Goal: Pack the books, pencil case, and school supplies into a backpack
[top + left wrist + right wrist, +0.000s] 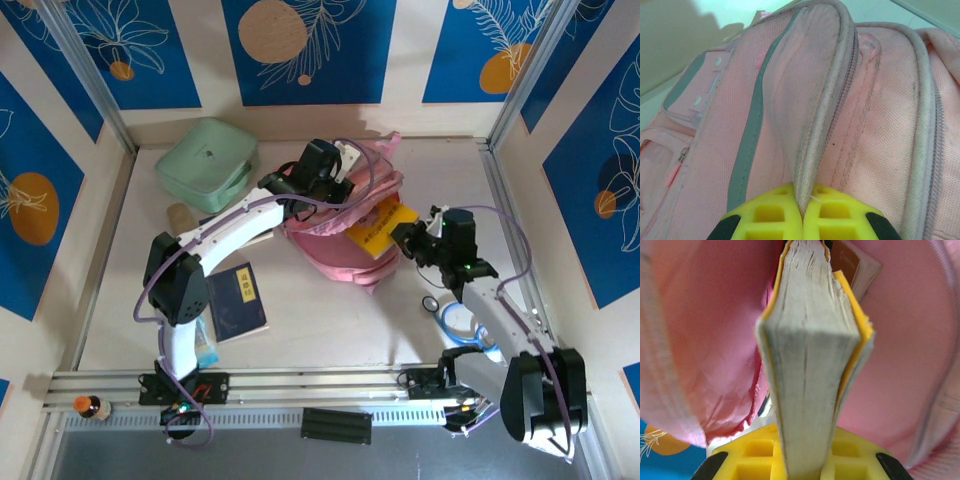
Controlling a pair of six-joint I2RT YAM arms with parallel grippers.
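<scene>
The backpack [880, 125] is matt woven cloth; yellow book [810, 365] shows rough paper edges.

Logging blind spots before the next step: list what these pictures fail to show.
1. Top external: the backpack interior, covered by its own pink fabric and the left arm.
2. Right wrist: the yellow book cover, edge-on in the right end effector; a brown book behind is mostly hidden and blurred.
3. Top external: the navy book label is too small to read.

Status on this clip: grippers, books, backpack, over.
Left gripper shut on backpack zipper rim. Right gripper shut on yellow book, far end inside the opening. Brown book already inside, ahead.
</scene>
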